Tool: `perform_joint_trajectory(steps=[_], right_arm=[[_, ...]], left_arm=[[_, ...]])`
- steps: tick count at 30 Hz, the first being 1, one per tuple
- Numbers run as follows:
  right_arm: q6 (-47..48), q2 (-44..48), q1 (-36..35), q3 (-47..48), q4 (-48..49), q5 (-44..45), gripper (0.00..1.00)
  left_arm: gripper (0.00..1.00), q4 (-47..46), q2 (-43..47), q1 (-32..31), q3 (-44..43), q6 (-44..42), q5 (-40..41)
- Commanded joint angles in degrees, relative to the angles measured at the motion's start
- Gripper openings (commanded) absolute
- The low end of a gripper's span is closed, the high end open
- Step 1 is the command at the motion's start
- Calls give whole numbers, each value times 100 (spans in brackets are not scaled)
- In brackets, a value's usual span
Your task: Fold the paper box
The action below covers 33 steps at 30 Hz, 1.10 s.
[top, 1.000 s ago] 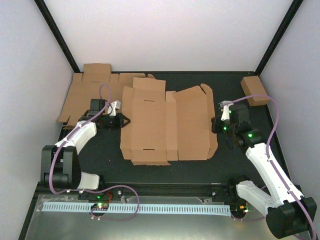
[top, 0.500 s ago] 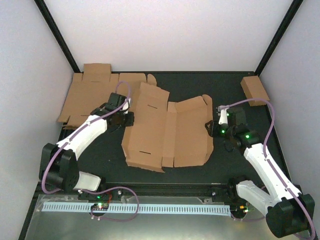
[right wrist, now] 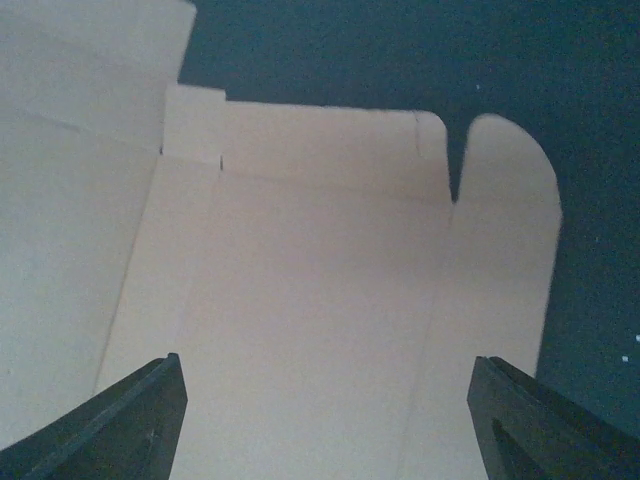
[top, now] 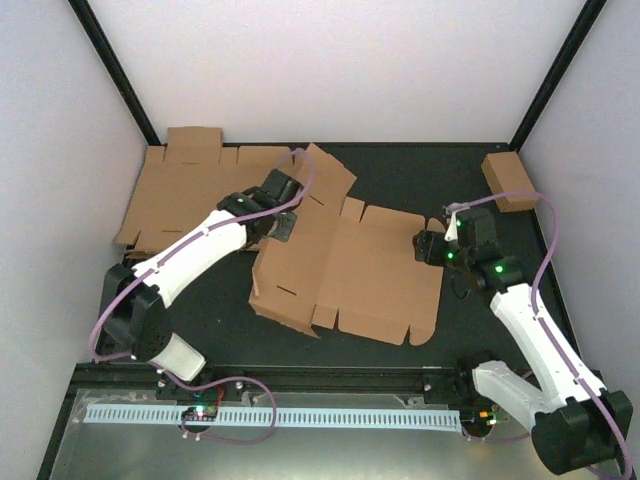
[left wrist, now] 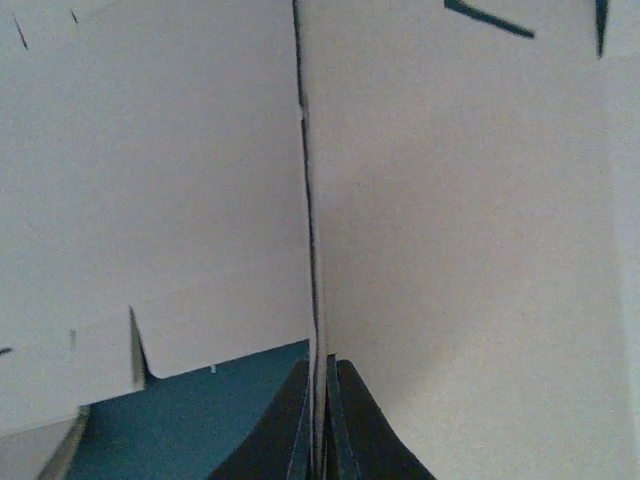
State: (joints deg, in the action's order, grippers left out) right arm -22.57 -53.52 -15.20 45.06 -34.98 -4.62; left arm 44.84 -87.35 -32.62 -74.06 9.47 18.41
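Left wrist | left gripper (left wrist: 321,380) pinches paper box (left wrist: 460,250) edge | box outline cropped

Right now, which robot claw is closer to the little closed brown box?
Right. The right gripper, open, is left of and in front of the small closed brown cardboard box; the left gripper is farther left, pinching the big brown paper box.

The paper box (top: 370,270), one panel raised, fills the middle; bare table (top: 462,168) lies right of it.
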Motion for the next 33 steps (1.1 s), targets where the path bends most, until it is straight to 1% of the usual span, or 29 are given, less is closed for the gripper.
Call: perform_joint_trajectory(steps=[1,5,7,11,13,15,19,22,25,27,33], right_arm=[[-87,-409,-27,375,131,-72,79],[-153,-1048,-27,378,659,-1319,74],[-223,-1469,-27,419,915,-1925,67],[-539,-2186,-27,453,1459,-2532,48],[-727,-2400,-30,333,1821,-2879,39],[-932,-2543,-27,143,2192,-3130,37],[-994,-2980,-19,38,2458,-3045,33],[-1103,-3294,29,62,2659,-2952,25],[-1160,-3578,52,118,2819,-2952,24],[-1158,-3766,52,134,2915,-3001,21],[-1112,-4165,59,126,2983,-2849,21]], left_arm=[[2,738,-301,-386,-467,-542,1038],[2,621,-145,-617,-457,-868,1132],[3,506,16,-638,-427,-1021,977],[3,361,265,-664,-412,-1307,931],[4,320,337,-681,-416,-1462,938],[4,285,382,-727,-410,-1572,977],[4,100,550,-875,-292,-1716,1064],[5,-176,746,-1092,-39,-1867,1278],[5,-338,885,-1233,167,-1910,1427],[6,-392,918,-1261,276,-1934,1435],[7,-471,737,-1321,407,-1987,1718]])
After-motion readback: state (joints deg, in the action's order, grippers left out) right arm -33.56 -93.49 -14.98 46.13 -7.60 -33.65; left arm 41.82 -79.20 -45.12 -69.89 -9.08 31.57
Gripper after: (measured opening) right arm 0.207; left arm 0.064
